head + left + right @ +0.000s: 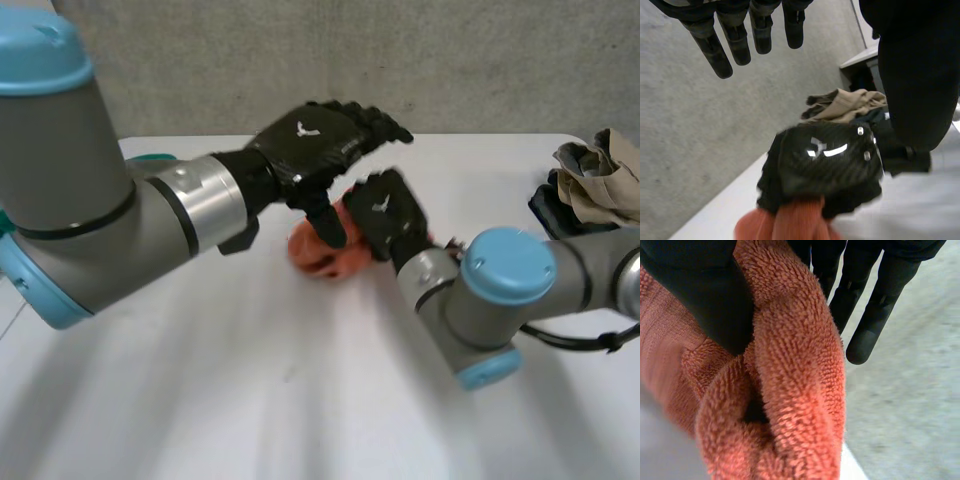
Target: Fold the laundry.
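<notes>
Orange terry towel bunched at the middle of the white table, both hands at it.
The left hand is held above the towel with its fingers straight and apart, the thumb pointed down beside the cloth; nothing is gripped by it. A fold of the towel is clamped by the right hand between thumb and fingers. A pile of beige and dark clothes is seen well apart at the table's right edge.
</notes>
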